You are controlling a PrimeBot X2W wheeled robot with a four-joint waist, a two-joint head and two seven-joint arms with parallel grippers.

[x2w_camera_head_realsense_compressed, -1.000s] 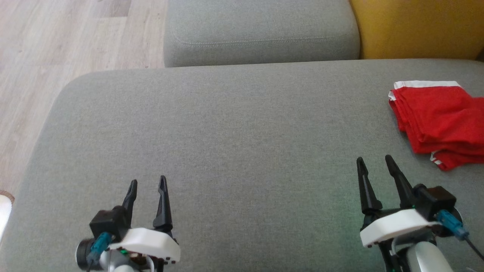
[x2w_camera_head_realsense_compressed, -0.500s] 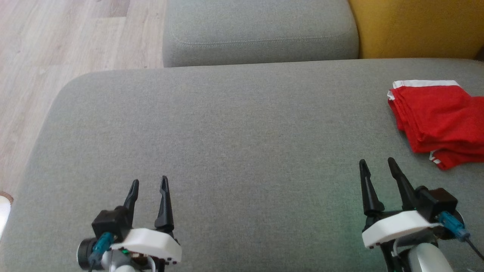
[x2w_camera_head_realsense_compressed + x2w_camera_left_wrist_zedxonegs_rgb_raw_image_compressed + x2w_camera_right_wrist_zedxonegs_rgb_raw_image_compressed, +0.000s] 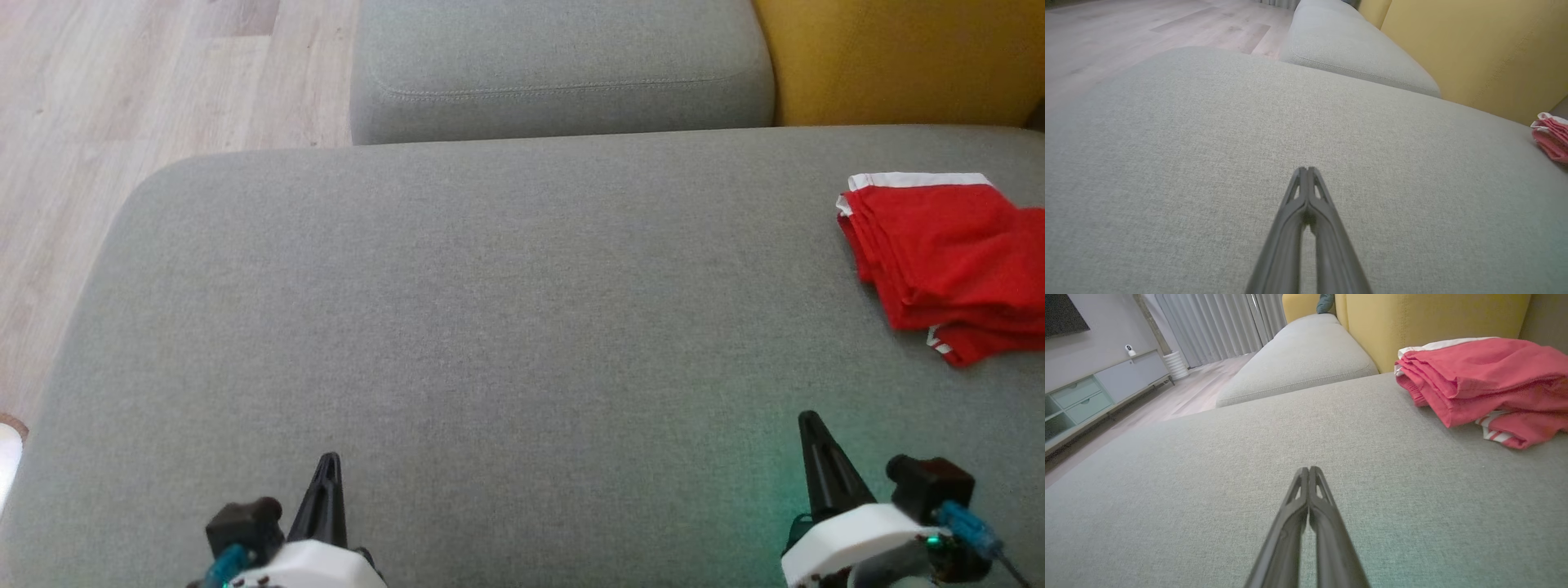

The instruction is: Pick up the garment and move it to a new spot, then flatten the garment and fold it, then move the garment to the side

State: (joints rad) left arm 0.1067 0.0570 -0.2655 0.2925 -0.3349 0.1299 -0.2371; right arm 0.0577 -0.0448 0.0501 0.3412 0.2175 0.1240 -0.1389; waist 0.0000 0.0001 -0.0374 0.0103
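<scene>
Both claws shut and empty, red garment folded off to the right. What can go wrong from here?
1. The red garment runs off the head view's right edge, so its far side can't be checked.
2. The fold looks loose: a striped hem sticks out below the stack; a nudge could undo it.
3. The right claw, shut, is the nearer one; a rightward swing might snag that hem.
</scene>
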